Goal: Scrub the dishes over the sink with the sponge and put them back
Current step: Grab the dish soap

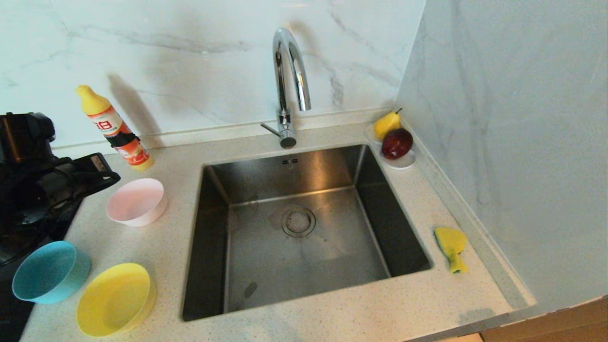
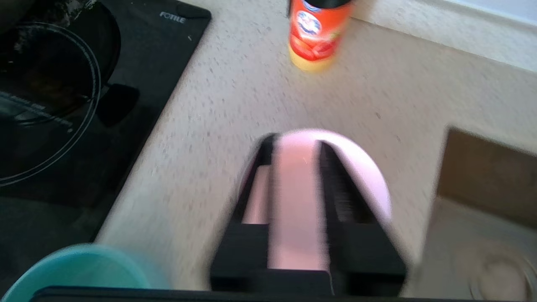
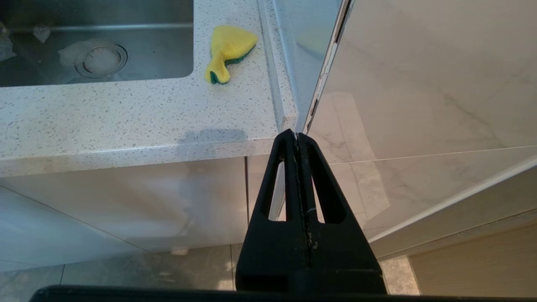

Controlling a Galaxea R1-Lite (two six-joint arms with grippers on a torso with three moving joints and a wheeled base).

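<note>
Left end effector (image 2: 295,176) is over the bench (image 1: 332,308) on the left of the sink (image 1: 304,228), lined up on the pink bowl (image 1: 137,201). In the left wrist view the two fingers sit slightly apart with the bowl showing pink in the gap and to either side; nothing is clamped, and I can't tell from the blur whether the tips touch the rim or hang above it. The bowl lies straight ahead of and below the fingers, so the coming move looks like a short drop, one finger inside the wall and one outside; the gap looks narrow for that, probably needs to widen. Blue bowl (image 1: 50,271) and yellow bowl (image 1: 115,298) sit nearer the robot on the same side, just beside each other, both clear of the sink. Detergent bottle (image 1: 116,129) stands behind the pink bowl, near the wall. Sponge (image 1: 451,247) lies on the bench right of the sink, long axis running roughly front to back, well apart from the left arm. Right end effector (image 3: 298,140) is parked above the bench's height, by its front edge, fingers together, empty; it's the nearer arm to the sponge.
</note>
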